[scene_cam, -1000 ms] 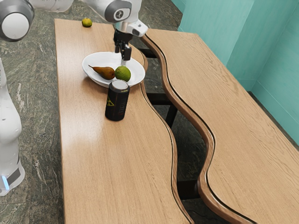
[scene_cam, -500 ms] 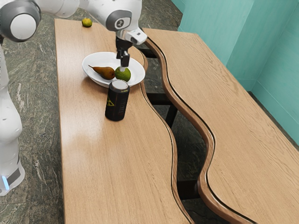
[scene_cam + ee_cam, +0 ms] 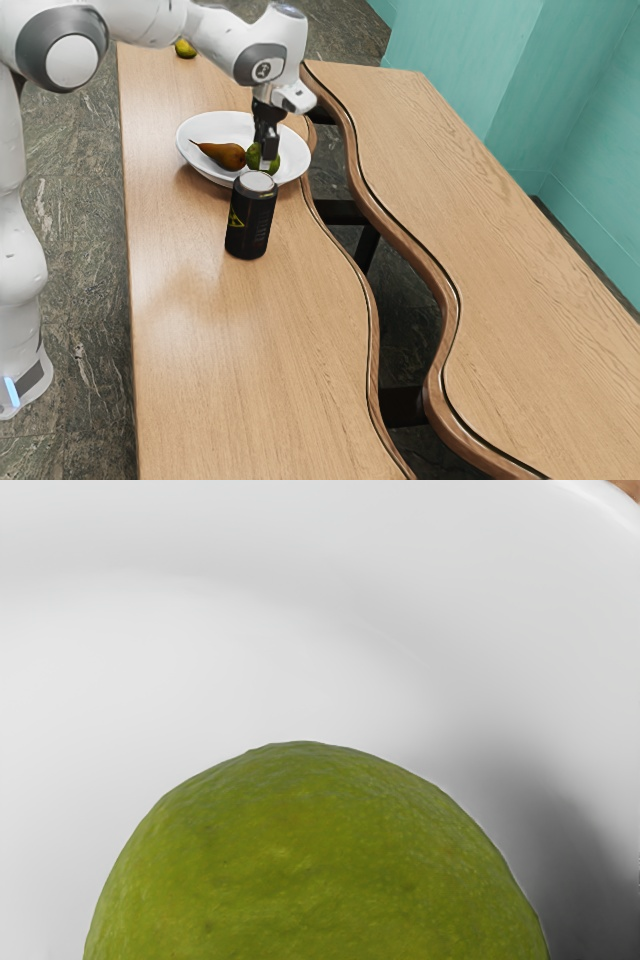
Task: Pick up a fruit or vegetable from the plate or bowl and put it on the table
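In the exterior view my gripper (image 3: 265,160) is down at the green lime-like fruit (image 3: 254,157), covering part of it. Whether it grips the fruit cannot be made out. This fruit sits in the white bowl (image 3: 205,127), on the side near the black can, and a brown pear (image 3: 222,154) lies beside it. From the wrist camera, the green fruit (image 3: 310,865) appears large just under the hand, with the white inside of the bowl (image 3: 200,660) around it.
A black can (image 3: 251,220) stands upright on the wooden table (image 3: 240,350), close to the bowl's rim. A yellow-green fruit (image 3: 185,49) rests near the table's far end. A wavy gap divides the table from another wooden section (image 3: 520,270).
My hand has come down from above the bowl to the green fruit. The bowl, pear and can have stayed where they were.
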### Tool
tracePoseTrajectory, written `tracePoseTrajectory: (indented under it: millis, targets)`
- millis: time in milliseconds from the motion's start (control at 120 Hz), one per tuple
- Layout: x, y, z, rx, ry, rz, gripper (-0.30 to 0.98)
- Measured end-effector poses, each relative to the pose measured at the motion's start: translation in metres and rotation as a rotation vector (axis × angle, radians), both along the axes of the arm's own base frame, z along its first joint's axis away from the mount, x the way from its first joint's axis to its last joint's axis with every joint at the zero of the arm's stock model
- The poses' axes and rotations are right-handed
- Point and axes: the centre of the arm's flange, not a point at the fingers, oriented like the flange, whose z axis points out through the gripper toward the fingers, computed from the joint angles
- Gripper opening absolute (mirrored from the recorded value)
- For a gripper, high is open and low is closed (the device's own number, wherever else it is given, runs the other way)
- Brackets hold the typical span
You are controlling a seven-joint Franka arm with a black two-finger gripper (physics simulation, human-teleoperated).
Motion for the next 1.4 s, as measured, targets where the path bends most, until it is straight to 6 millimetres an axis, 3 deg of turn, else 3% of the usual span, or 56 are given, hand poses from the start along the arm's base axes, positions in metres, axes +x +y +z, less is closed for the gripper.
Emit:
tracePoseTrajectory:
  millis: [275, 575, 642, 767, 850, 958, 1025, 1175, 1275, 1400]
  targets:
    - [0.0, -0.003, -0.012, -0.02, 0.011, -0.015, 0.65]
    - [-0.002, 0.003, -0.011, -0.007, 0.007, -0.001, 0.32]
    - [-0.004, 0.005, -0.007, 0.006, 0.004, 0.006, 0.27]
    - [-0.012, -0.001, 0.03, 0.055, -0.042, 0.015, 0.18]
    - [-0.002, -0.031, 0.058, 0.097, -0.072, -0.034, 0.14]
    - [0.043, -0.132, 0.107, 0.172, -0.121, -0.207, 0.15]
    - [0.056, -0.176, 0.115, 0.193, -0.117, -0.266, 0.16]
    - [0.082, -0.189, 0.091, 0.19, -0.054, -0.261, 0.16]
    - [0.086, -0.198, 0.087, 0.19, -0.035, -0.268, 0.4]
    - [0.086, -0.208, 0.085, 0.175, -0.023, -0.281, 0.55]
